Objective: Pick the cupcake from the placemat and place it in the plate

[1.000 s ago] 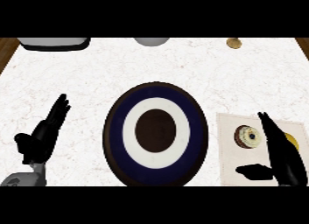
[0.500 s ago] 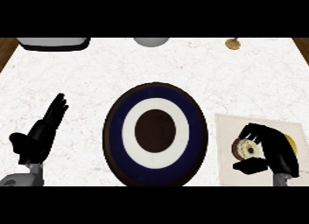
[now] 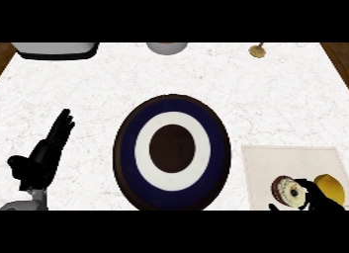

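Black right hand (image 3: 317,200) (fingers curled) round cupcake (image 3: 288,189)

Bright, even light on the counter (image 3: 228,89); no hard shadows.

You see only part of the right hand (image 3: 317,200): the lower edge cuts it off, and its fingers cover the right edge of the cupcake (image 3: 288,189). At the counter's far edge, the grey object (image 3: 54,49), the round one (image 3: 166,47) and the small tan thing (image 3: 258,50) are clipped, too little showing to identify.
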